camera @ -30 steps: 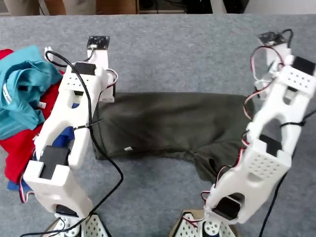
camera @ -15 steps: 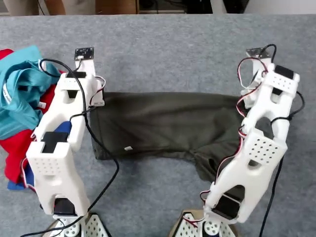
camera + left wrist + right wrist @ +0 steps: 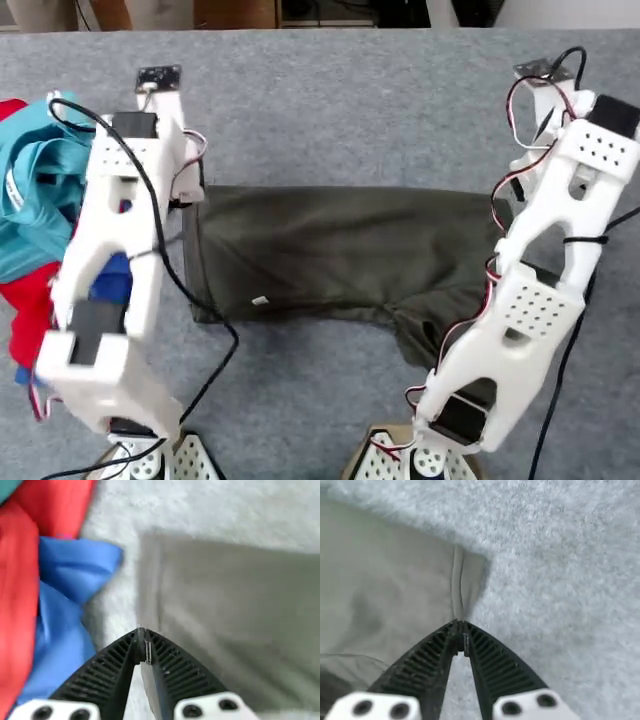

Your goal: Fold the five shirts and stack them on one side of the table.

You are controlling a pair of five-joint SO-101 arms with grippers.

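Note:
An olive shirt lies folded in a long band across the middle of the grey table. At its left end my left gripper is shut and empty just above the shirt's edge, right beside the blue shirt. At the shirt's right end my right gripper is shut and empty just above the hem's corner, low over the table. In the high view both arms stand over the ends of the band and hide their own fingertips. A small white tag shows on the shirt's near edge.
A pile of unfolded shirts lies at the table's left edge: teal on top, red under it, blue showing through the left arm. Black cables trail from the left arm. Bare grey table extends behind the olive shirt.
The left arm has swung outward to the left, the right one has barely moved, and the olive shirt's left edge has stayed in place.

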